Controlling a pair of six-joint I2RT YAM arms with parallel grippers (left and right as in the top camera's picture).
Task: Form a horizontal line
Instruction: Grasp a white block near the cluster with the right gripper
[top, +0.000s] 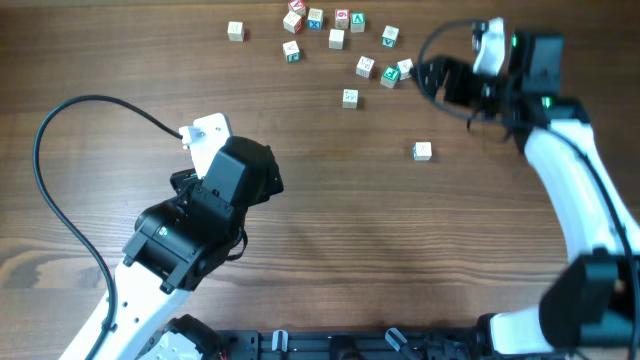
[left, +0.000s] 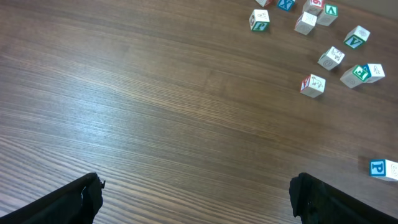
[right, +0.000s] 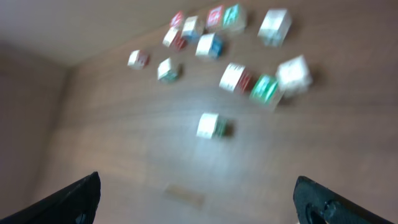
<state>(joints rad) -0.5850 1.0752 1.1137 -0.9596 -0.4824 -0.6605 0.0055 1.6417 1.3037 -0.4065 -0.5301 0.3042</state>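
Many lettered cubes (top: 349, 97) lie scattered loose on tbl (top: 330, 230).

Dark brown wood-grain table (top: 320, 230) fills the view.

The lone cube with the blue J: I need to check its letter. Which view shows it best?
Left wrist: the cube is sharp and its J readable, though at the frame edge. Overhead shows the cube small, letter illegible. Right wrist is blurred; I cannot pick it out.
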